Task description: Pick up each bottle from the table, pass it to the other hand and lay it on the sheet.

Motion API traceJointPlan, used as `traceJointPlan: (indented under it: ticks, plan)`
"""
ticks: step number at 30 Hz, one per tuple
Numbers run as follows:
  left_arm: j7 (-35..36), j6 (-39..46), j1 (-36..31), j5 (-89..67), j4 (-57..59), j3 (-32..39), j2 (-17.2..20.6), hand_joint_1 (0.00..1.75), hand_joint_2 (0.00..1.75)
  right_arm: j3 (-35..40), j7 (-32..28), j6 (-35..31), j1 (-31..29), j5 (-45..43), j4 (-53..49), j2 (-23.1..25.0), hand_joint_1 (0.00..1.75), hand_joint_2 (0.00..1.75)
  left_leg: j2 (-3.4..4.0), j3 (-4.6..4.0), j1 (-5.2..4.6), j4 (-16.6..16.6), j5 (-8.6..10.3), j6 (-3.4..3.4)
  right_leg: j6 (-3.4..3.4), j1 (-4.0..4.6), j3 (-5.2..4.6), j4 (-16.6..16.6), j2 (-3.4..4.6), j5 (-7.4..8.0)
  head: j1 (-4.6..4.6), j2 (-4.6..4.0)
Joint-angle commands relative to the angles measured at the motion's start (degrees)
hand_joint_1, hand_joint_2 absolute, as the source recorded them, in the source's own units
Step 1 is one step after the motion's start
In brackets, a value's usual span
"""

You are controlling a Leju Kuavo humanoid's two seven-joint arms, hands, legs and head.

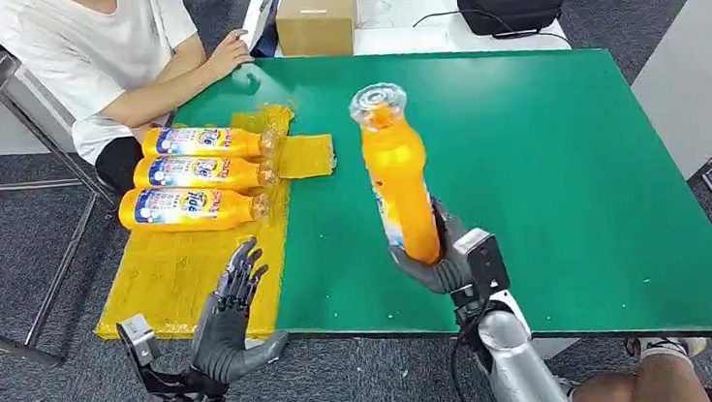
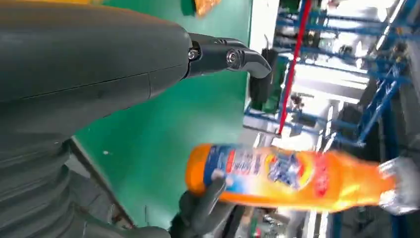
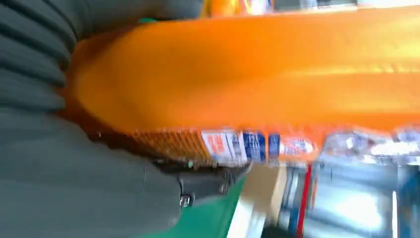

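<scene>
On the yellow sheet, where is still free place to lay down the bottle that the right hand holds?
The orange bottle sits in the right hand. The yellow sheet is bare on its near half, between the three lying bottles and the open left hand. Its far part is crowded by those bottles.

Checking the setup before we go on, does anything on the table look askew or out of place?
The yellow sheet ends about flush with the green table edge, with a loose scrap beside the three laid bottles. Nothing spilled.

Blurring badly in the right wrist view: orange bottle (image 3: 257, 79), label print unreadable, hiding most of right hand (image 3: 74, 193).
</scene>
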Motion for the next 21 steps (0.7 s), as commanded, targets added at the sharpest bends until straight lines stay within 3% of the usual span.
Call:
traceJointPlan:
  ticks: [1, 5, 11, 21]
  plan:
    - [-0.47, 0.62, -1.78, -1.92, 3.41, -3.95, -0.53, 0.0, 1.75, 10.5, -1.37, -1.34, -2.45, 4.53, 1.46, 1.36, 1.75, 1.75, 0.12, 0.29, 0.04, 0.0, -0.13, -0.08, -0.11, 0.05, 0.25, 0.0, 0.12, -0.09, 0.0, 0.0]
    - [1.97, -0.28, -3.88, 2.94, 4.84, -3.09, -2.32, 0.0, 1.75, 15.31, -0.62, -2.92, -2.7, 7.52, 1.74, 3.54, 1.75, 1.75, 0.03, 0.24, 0.04, 0.0, -0.1, -0.07, -0.09, 0.04, 0.22, 0.0, 0.04, -0.1, 0.0, 0.0]
    - [4.6, -2.73, -6.67, 11.09, 4.81, -3.61, -4.05, 0.0, 1.75, 22.91, -2.04, -4.36, -4.85, 9.86, 10.68, 5.66, 1.75, 1.75, 0.09, 0.41, 0.07, -0.03, -0.14, -0.11, -0.14, 0.07, 0.37, -0.02, 0.09, -0.12, 0.0, 0.0]
    - [3.99, -3.71, -7.39, 13.56, 4.52, -4.64, -4.0, 0.0, 1.75, 24.5, -2.0, -4.44, -5.79, 9.89, 12.94, 5.63, 1.75, 1.75, -0.05, 0.26, 0.04, -0.01, -0.08, -0.05, -0.08, 0.03, 0.26, -0.01, -0.05, -0.1, 0.0, 0.0]
